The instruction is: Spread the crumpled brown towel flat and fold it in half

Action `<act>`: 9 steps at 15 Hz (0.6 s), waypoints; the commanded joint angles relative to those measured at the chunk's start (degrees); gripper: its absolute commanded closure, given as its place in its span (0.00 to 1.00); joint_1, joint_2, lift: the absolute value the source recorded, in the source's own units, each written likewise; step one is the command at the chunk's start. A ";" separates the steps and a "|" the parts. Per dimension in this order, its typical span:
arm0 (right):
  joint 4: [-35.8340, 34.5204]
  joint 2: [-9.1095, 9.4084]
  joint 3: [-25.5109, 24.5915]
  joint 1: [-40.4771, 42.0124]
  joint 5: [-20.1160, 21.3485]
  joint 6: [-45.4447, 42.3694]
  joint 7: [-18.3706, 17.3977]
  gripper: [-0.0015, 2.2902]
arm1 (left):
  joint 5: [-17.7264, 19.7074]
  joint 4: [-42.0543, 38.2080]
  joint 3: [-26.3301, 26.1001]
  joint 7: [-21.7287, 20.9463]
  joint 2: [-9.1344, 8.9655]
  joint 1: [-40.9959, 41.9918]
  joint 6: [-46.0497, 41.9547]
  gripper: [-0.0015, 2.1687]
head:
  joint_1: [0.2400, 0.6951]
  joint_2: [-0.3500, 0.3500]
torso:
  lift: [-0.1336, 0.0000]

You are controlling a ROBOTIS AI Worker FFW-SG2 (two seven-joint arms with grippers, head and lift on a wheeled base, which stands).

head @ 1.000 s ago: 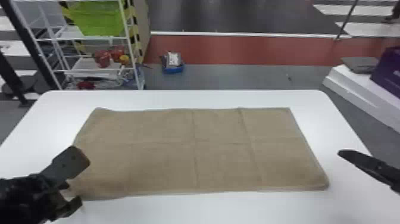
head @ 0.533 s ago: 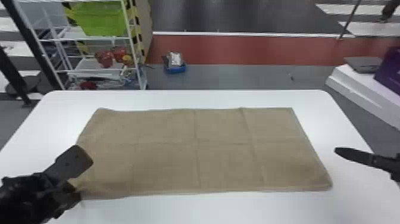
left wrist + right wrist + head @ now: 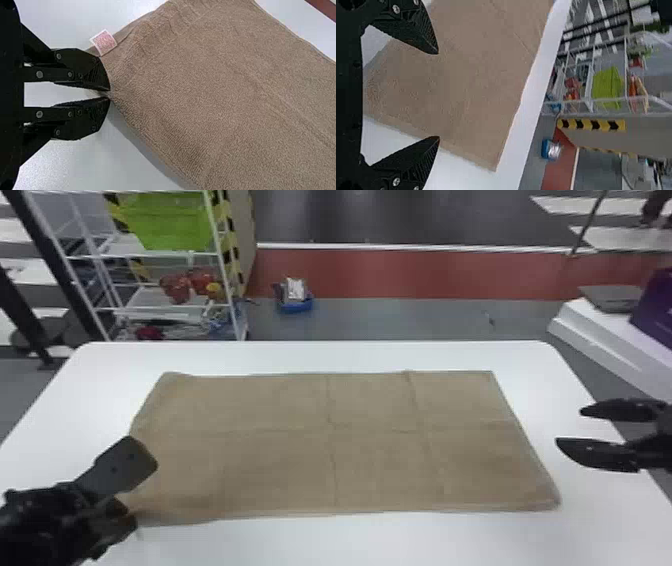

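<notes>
One brown towel (image 3: 350,440) lies spread on the table, its near left corner in the left gripper (image 3: 134,494)

The towel makes a broad, nearly flat rectangle across the white table (image 3: 300,542), with its long sides running left to right. Several creases mark the cloth: one runs lengthwise through the middle, and others cross it from the far edge towards the near one.

At the near left corner, the left gripper is clamped on the towel. The left wrist view shows its fingertips brought together on the very corner of the cloth, which gathers slightly between them. A small white label with red print (image 3: 104,42) sticks out from the towel's edge, just beside the fingers.

The right gripper (image 3: 570,426) is on the other side, off the towel's right edge in the head view — its two fingers stand well apart, with nothing between them in its hold. The right wrist view shows the same wide gap, with the cloth beyond the fingertips.

Past the table's far side, at the left, stands a white wire rack (image 3: 225,275) holding a bright green bin (image 3: 170,222) and, lower down, some red items (image 3: 175,287). A blue container (image 3: 295,307) sits on the floor near the rack — and at the far right a purple box (image 3: 656,310) rests on a white ledge (image 3: 600,335).
</notes>
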 commanded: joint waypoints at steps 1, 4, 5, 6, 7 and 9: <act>1.82 -1.69 0.10 0.68 3.22 -10.82 0.41 0.06 | -0.05 -0.23 0.00 0.00 0.00 0.00 0.09 0.44 | 1.00 0.52 | 0.00; 3.40 -3.54 1.16 3.67 11.13 -22.60 0.41 0.06 | -0.05 -0.23 0.00 0.09 0.00 0.00 0.09 0.44 | 1.00 0.49 | 0.00; 3.31 -4.33 1.24 5.25 12.45 -24.01 0.41 0.06 | -0.13 -0.23 0.09 0.09 0.00 0.00 0.09 0.44 | 1.00 0.47 | 0.00; 3.31 -4.95 0.63 7.19 12.80 -27.00 0.41 0.06 | -0.13 -0.23 0.18 0.09 0.00 -0.09 0.09 0.44 | 1.00 0.47 | 0.00; 3.22 -5.03 0.10 8.42 13.42 -28.40 0.41 0.07 | -0.13 -0.14 0.18 0.26 0.00 -0.09 0.09 0.44 | 1.00 0.46 | 0.00; 4.72 -4.95 -0.25 9.21 14.56 -29.46 0.41 0.08 | -0.13 0.21 0.09 0.44 0.00 -0.26 0.09 0.44 | 1.00 0.44 | 0.00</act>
